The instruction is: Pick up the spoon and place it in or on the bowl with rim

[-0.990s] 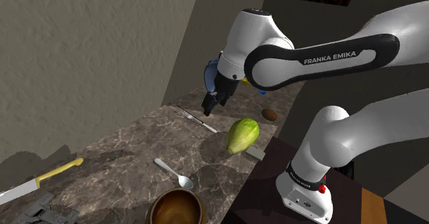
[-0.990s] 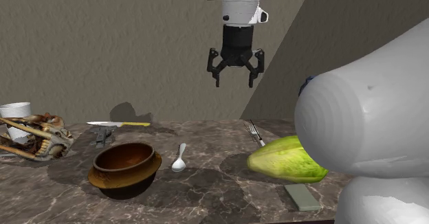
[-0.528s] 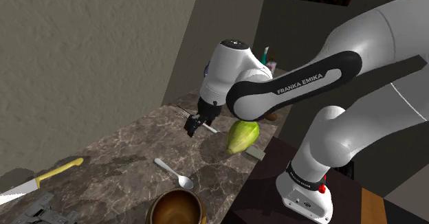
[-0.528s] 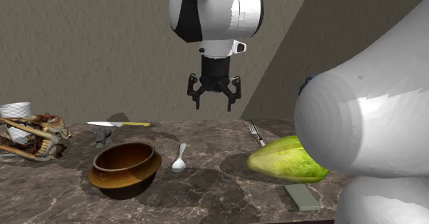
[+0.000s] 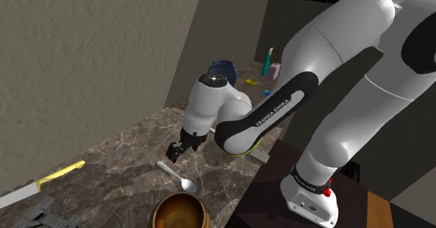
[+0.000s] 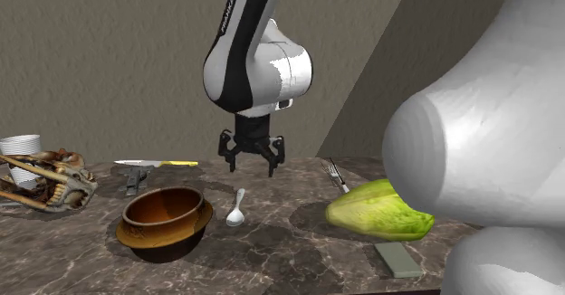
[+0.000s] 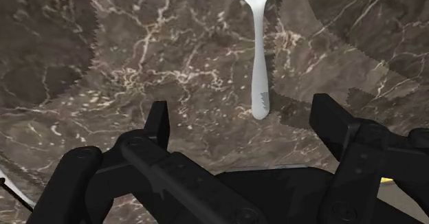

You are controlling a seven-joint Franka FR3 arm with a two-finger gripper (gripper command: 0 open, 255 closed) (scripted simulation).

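A white spoon [image 5: 176,175] lies on the dark marble counter, its bowl end toward the brown bowl with a flared rim [image 5: 180,197]. In the second exterior view the spoon [image 6: 237,206] rests just to the right of the bowl [image 6: 167,233]. My black gripper [image 5: 172,154] hangs low over the far end of the spoon's handle, open and holding nothing. From the second exterior view the gripper [image 6: 250,168] points straight down, a short way above the counter. In the wrist view the spoon [image 7: 259,58] runs away from the gripper [image 7: 240,109], its handle tip lying between the fingers, closer to one.
A green leafy vegetable [image 6: 376,212] and a grey block [image 6: 398,259] lie near the stand. A fork [image 6: 335,174] sits behind them. A yellow-handled knife [image 5: 42,181] lies further along the counter, with a skull [image 6: 45,180] and stacked white cups [image 6: 20,145]. A wall backs the counter.
The arm has swung down and toward the shoulder view's lower left, bringing the gripper from high over the fork to just above the spoon's handle. The fingers stayed open.
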